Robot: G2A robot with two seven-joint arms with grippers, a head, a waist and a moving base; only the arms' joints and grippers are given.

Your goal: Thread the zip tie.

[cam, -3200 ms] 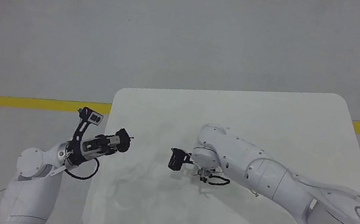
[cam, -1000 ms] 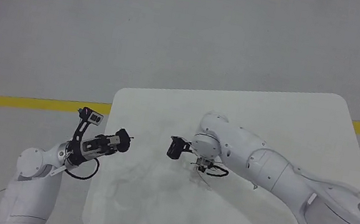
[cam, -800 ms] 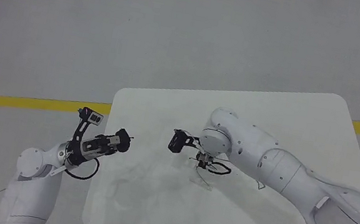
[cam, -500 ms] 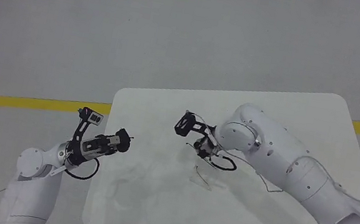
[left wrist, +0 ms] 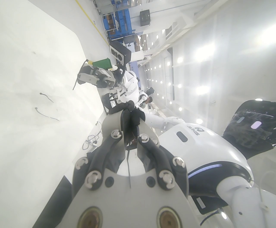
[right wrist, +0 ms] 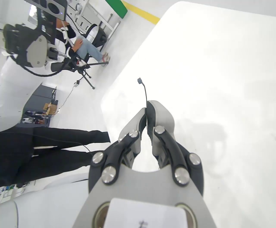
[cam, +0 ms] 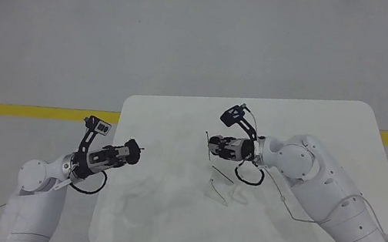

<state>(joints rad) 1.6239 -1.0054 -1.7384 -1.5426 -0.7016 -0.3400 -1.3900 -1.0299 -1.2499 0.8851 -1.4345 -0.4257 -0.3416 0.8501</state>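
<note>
Aligning the black zip tie, pinched in the right gripper above the table, with the black strip clamped in the left gripper needs steadiness.

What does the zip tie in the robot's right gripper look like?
The zip tie is a thin black strap, plastic-looking, with a small square head at one end. The right gripper is shut on it, clamping the strap. It is held in the air above the white table, touching nothing else.
</note>
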